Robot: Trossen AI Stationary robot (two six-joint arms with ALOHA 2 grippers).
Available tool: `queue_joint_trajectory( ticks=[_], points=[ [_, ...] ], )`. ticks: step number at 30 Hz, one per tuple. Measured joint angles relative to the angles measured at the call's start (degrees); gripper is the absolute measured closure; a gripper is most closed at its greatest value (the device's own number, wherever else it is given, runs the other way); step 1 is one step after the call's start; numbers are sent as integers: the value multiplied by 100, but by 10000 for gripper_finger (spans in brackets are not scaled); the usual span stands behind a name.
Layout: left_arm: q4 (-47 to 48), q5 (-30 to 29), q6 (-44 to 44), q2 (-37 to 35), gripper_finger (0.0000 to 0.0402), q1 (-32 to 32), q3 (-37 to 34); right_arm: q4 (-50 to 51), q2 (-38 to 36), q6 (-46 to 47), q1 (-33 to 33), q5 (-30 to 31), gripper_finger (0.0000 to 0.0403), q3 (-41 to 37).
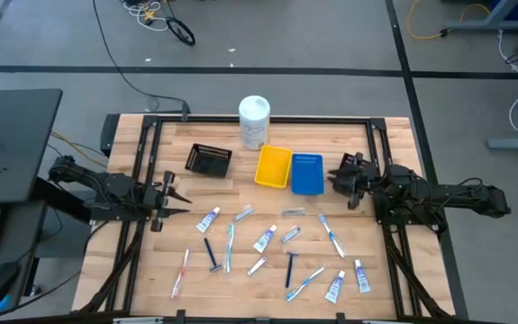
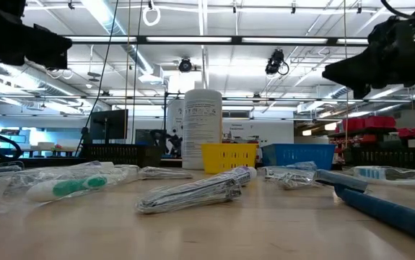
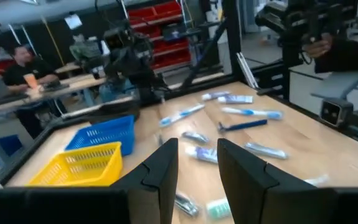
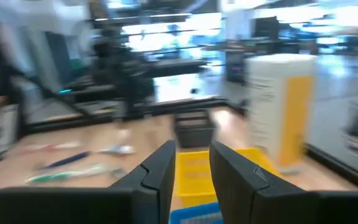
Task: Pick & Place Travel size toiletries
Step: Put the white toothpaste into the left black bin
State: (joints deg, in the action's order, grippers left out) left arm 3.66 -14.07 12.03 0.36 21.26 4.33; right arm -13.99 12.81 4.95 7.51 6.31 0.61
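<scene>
The toiletries (image 1: 268,238) lie scattered across the near half of the table (image 1: 389,153), none yet in the trays. The left gripper (image 1: 174,200) hovers at the left edge, the right gripper (image 1: 341,180) beside the blue tray (image 1: 307,173); both are parted and empty, seemingly poised to pick.

Both arms are matte black throughout, built of chunky, angular jointed segments that taper toward the wrists. The left gripper (image 1: 179,200) ends in two slim, pointed black fingers (image 3: 166,168) with flat, wedge-shaped inner faces. The right gripper (image 1: 335,176) carries the same dark, blocky two-finger design.
</scene>
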Motion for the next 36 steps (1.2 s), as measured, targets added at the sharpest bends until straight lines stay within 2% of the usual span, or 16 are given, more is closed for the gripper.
queue_joint_trajectory(
  ticks=[4,6,11,15,21,24,27,36],
  points=[
    [-808,-810,-125,0,281,-4,-1,-2,87,362,1,1322,294,1],
    [-1130,-1113,-377,0,281,-4,1,-13,177,519,2,1582,294,-1],
    [-1664,-1218,-275,1,291,-4,1,-439,472,615,2,1564,294,1],
    [-1894,-1221,-186,237,307,-4,-1,-1287,755,591,2,1550,294,-1],
    [-3427,-1136,698,1179,327,-4,-1,-2707,1461,323,-1,742,294,1],
    [-4212,-1131,932,1722,334,-4,-1,-3094,1833,284,0,705,294,1],
    [-4468,-1185,780,2220,335,-4,83,-3327,2190,274,0,699,294,1],
    [-4298,-2510,-96,3637,293,-4,687,-3554,3142,381,-4,212,294,168]
  ],
)
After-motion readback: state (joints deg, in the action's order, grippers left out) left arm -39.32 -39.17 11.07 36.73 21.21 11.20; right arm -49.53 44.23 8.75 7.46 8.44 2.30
